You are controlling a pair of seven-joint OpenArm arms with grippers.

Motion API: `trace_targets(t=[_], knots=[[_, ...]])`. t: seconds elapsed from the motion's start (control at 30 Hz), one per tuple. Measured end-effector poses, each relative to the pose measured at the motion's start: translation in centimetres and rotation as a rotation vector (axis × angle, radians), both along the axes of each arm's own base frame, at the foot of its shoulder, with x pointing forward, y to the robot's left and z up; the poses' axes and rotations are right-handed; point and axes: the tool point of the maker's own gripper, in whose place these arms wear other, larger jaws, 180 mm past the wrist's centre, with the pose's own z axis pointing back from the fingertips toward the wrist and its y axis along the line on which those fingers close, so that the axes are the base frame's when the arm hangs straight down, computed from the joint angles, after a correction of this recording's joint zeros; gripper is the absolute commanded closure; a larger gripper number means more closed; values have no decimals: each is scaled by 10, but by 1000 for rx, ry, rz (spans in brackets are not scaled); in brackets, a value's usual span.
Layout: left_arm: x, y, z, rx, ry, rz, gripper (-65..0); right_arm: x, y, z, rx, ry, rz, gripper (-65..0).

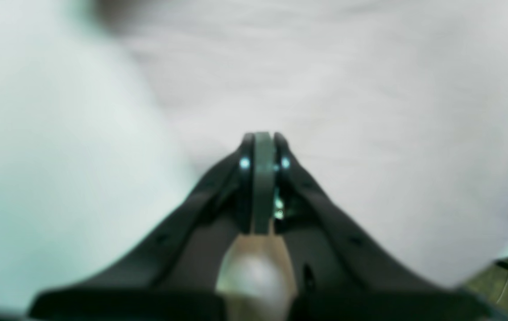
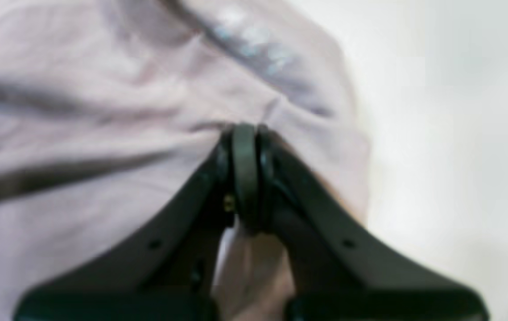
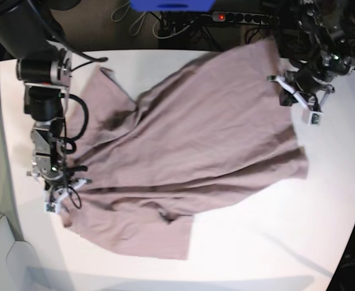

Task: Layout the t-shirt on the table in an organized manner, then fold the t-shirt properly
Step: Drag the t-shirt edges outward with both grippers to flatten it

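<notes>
The soft, wrinkled mauve t-shirt lies spread across the smooth white table, its long axis running diagonally from the near-left corner to the far-right. The right gripper is pressed together, pinching cloth near the collar; the left gripper is likewise closed on the shirt's edge.

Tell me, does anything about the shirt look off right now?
Yes. The t-shirt lies askew and creased on the table, its lower edge folded under near the front, both grippers pinching opposite edges.
</notes>
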Motion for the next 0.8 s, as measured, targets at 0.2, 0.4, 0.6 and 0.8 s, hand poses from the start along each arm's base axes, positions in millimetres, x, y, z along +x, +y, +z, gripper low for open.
trace_targets(t=[0.2,0.4,0.6,0.8], knots=[[25,-75,7,-78,-41,-175,-3,-40,-42,18,5,-68,-134,0],[49,-167,20,-215,-90,-330,-3,-52,-30,86,-73,-263,-57,0],[51,-179,-34,-301,55,-327,-3,-83,-28,76,-84,-174,-48,0],[76,-122,-41,-274,17,-264,-3,-85,-27,91,-113,-214,-32,0]])
